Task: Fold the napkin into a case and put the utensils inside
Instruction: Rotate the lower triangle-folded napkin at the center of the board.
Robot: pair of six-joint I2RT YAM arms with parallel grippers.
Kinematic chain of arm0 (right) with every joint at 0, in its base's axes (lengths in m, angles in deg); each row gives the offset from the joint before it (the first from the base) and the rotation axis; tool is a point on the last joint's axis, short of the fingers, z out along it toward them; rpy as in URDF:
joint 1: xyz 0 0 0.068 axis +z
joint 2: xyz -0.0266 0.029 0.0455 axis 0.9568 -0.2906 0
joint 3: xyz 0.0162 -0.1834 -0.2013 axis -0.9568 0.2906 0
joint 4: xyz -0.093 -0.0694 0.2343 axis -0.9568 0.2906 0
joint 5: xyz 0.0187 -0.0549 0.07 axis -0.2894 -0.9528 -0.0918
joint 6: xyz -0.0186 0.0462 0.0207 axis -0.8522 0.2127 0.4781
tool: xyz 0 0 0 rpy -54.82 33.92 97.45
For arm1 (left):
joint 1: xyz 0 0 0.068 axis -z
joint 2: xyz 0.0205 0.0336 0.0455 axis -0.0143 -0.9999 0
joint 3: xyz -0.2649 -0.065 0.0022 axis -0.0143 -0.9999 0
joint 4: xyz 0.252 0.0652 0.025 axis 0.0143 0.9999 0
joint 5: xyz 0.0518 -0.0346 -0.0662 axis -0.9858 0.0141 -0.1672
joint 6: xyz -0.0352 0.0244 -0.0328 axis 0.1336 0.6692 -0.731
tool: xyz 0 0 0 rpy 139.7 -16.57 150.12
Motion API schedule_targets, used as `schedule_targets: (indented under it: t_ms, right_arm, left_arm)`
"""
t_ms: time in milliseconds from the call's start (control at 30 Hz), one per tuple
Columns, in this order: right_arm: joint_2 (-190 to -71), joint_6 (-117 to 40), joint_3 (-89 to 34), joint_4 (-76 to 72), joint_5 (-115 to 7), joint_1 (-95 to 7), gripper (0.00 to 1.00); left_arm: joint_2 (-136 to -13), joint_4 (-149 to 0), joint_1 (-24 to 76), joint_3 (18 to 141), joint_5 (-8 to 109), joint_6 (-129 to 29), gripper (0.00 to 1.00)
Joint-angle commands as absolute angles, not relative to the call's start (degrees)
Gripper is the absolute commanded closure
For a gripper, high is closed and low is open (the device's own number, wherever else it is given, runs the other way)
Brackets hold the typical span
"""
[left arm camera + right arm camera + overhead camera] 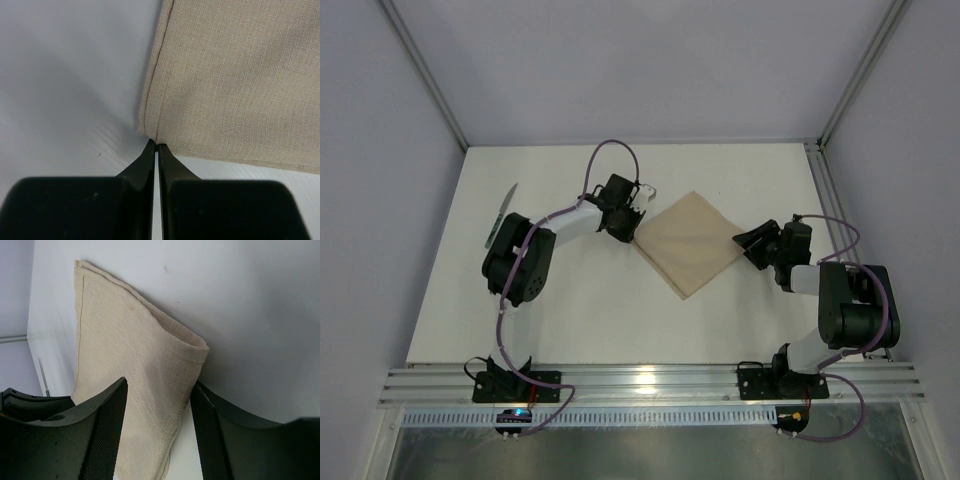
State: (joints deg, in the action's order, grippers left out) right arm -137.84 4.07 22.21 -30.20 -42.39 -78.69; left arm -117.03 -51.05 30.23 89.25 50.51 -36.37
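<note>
Left tool (156,145) meets napkin (235,80) corner (right tool (159,386) astride).

One napkin (688,243) lies on one tabletop (580,320). Two arms flank it, each with one tool: the left tool (636,232) at the napkin's left corner, the right tool (744,243) at its right corner. One slim utensil (500,215) shows well left of the napkin.
</note>
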Motion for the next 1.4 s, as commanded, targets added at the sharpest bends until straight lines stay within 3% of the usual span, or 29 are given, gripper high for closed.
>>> schedule_targets:
  t_ms: [0, 133, 333, 467, 633, 733, 767, 800, 967, 1067, 1200, 1367]
  right_arm:
    - [-136.5, 2.0, 21.3, -35.2, -45.0, -78.8, 0.44]
    - [-135.4, 2.6, 21.9, -39.3, -43.0, -78.7, 0.58]
    - [-132.7, -1.4, 18.7, -30.6, -42.6, -78.6, 0.6]
    - [-131.0, -3.9, 16.8, -21.3, -42.4, -78.4, 0.43]
    - [-124.8, -9.0, 16.8, -11.4, -45.0, -78.4, 0.35]
    - [-124.6, -11.9, 14.0, -7.6, -43.0, -78.4, 0.34]
    - [-125.8, -12.6, 12.3, -6.8, -42.0, -78.4, 0.34]
    - [-126.4, -13.2, 11.6, -5.4, -40.4, -78.4, 0.34]
    - [-127.1, -14.9, 10.7, -4.6, -39.6, -78.4, 0.34]
    - [-127.4, -15.3, 10.2, -3.8, -39.1, -78.4, 0.34]
    - [-128.6, -15.1, 9.4, -3.5, -37.4, -78.5, 0.34]
    - [-128.0, -15.5, 10.0, -3.1, -36.4, -78.5, 0.35]
  left_arm:
    - [-118.8, -50.3, 30.3, 89.9, 48.9, -35.1, 1.0]
    - [-118.7, -50.2, 30.3, 89.4, 48.7, -34.8, 1.0]
    - [-118.3, -49.9, 28.7, 90.6, 46.4, -34.3, 1.0]
    - [-117.6, -48.9, 27.3, 92.8, 42.8, -32.7, 1.0]
    - [-117.3, -48.8, 24.9, 93.8, 37.1, -27.6, 1.0]
    - [-117.9, -48.1, 22.5, 95.7, 36.3, -26.6, 0.64]
    - [-117.7, -47.5, 21.5, 96.1, 36.8, -26.6, 0.45]
    - [-115.9, -47.8, 21.3, 95.6, 37.0, -26.4, 0.41]
    - [-103.5, -50.9, 23.2, 88.6, 47.7, -23.3, 0.36]
    - [-98.8, -50.0, 30.4, 86.3, 46.3, -17.1, 0.32]
    - [-104.4, -43.6, 43.7, 91.5, 45.1, -12.0, 0.25]
    - [-117.6, -42.3, 49.6, 103.3, 43.6, -13.0, 0.19]
